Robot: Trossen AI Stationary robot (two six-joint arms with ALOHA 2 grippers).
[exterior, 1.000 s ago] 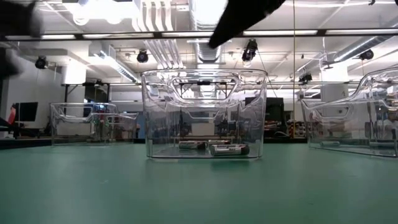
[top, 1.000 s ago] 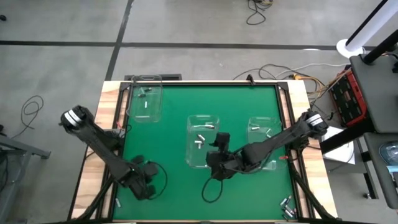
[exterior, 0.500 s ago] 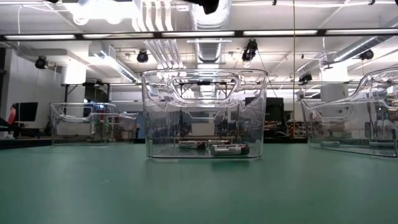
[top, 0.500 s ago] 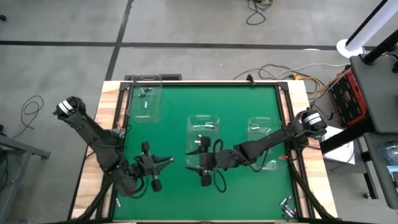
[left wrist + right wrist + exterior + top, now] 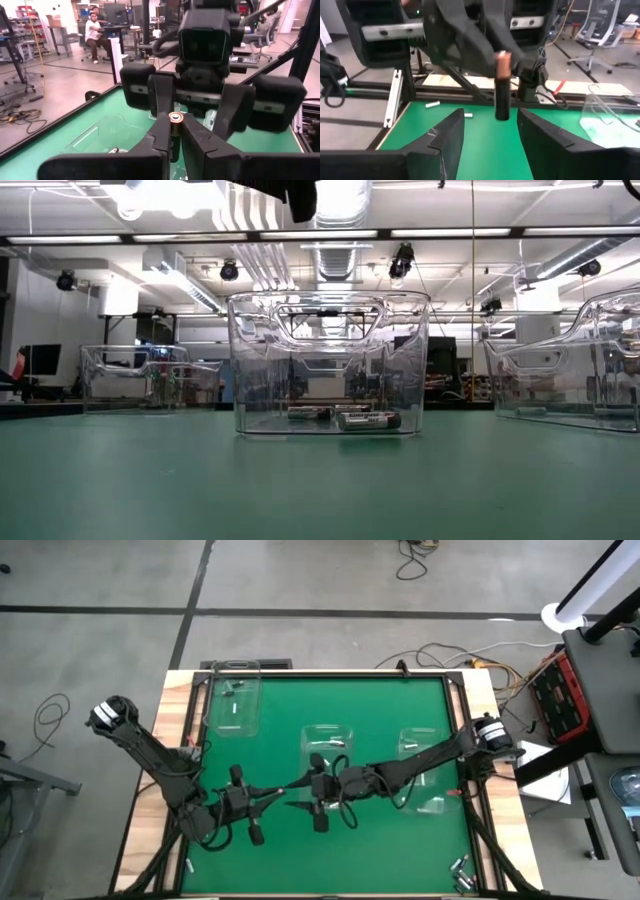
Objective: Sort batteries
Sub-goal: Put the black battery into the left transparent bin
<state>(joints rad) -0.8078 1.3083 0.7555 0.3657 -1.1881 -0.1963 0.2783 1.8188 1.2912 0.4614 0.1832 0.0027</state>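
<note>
Above the green mat (image 5: 270, 740), at the left edge of the middle bin (image 5: 328, 765), the two grippers meet nose to nose for what looks like a handover. The left gripper (image 5: 172, 131) pinches a single battery (image 5: 175, 137) between its fingers (image 5: 161, 134), which close on the upper part of the cell. The right gripper (image 5: 490, 129) faces it with its fingers (image 5: 451, 131) spread wide on either side of the same battery (image 5: 502, 90), not touching it.

The battery stands upright, its long axis vertical. In the left wrist view its capped end points up, between the fingertips; in the right wrist view the upper end shows coppery and the body below is dark. The free lower half is the sensible place for the right gripper to take hold, across the round body and below the left fingers.

Judged by its look, the cell is rigid, small and light for these arms, with a smooth casing that could slip or roll in a loose pinch. It should bear a firm squeeze without harm.

Other batteries lie in the middle bin (image 5: 368, 420), and more in the far left bin (image 5: 233, 700) and the right bin (image 5: 428, 765). A few loose ones (image 5: 460, 866) sit at the table's near right corner.
</note>
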